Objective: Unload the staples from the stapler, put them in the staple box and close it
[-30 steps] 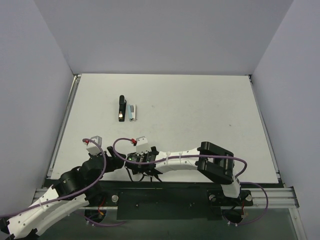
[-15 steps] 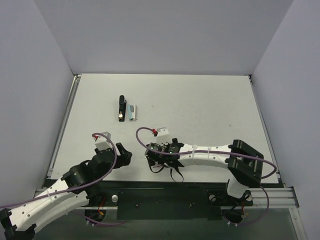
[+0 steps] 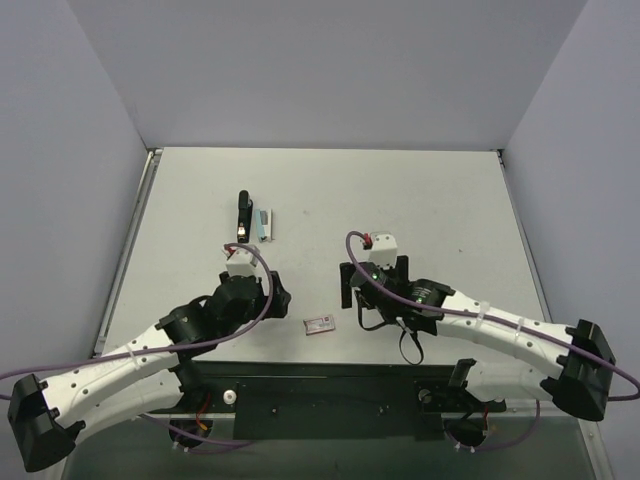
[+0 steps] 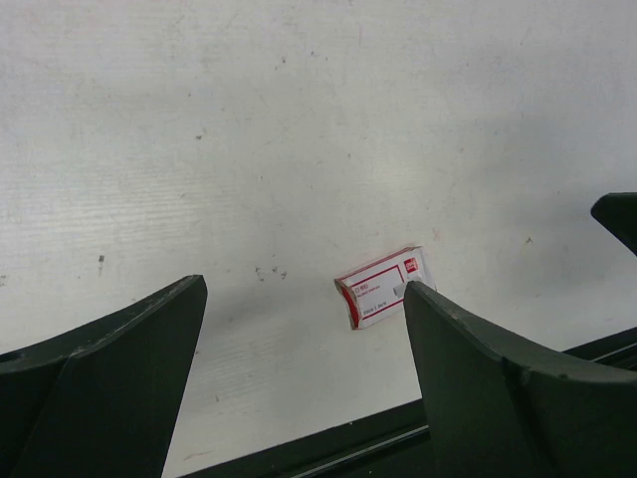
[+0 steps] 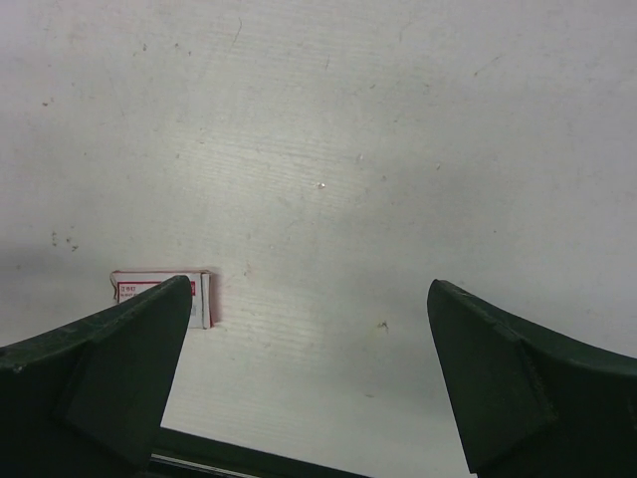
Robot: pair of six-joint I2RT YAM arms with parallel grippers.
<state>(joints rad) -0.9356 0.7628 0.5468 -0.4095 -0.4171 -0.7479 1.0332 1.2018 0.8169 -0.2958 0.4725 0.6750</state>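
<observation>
Left fingers (image 4: pixel 109 378) and right fingers (image 5: pixel 498 388) both stand spread wide, gripping nothing, above the white desk (image 3: pixel 420 200). Black stapler (image 3: pixel 242 216) lies flat on the desk's left half, beyond the left fingers, untouched. Pale teal piece (image 3: pixel 263 225) lies just beside it on the right. Small red-and-white box (image 3: pixel 319 324) lies near the front edge, between the two sets of fingers.

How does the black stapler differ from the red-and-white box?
The stapler is black, long and narrow; the box is red and white, and shorter. The stapler lies farther back, beside a pale teal piece; the box lies near the front edge. Both rest on the table, neither held.
</observation>
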